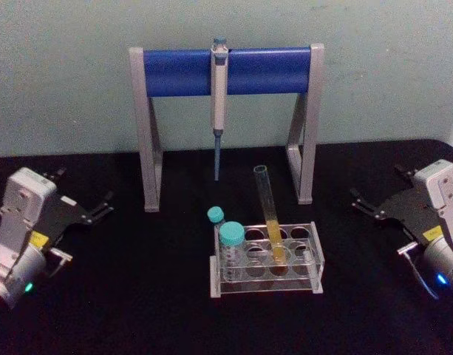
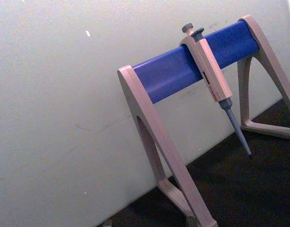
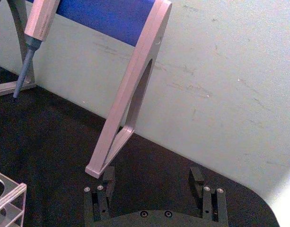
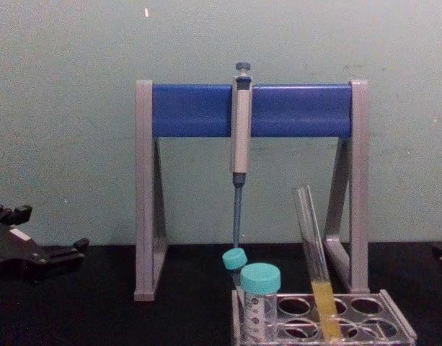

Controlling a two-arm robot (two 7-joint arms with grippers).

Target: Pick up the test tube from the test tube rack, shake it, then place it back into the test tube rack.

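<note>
Dim, even light on pale wall point(image 1: 63, 74) and black table point(image 1: 137, 310).

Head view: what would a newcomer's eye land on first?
The tall pipette stand with its blue bar at the back, a grey pipette hanging from it. In front, the test tube leans in the test tube rack beside two teal-capped tubes. Left gripper and right gripper rest open at either side.

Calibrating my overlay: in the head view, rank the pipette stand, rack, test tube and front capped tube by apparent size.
Largest to smallest:
1. pipette stand
2. rack
3. test tube
4. front capped tube
The stand sits farthest back, yet looks largest.
</note>
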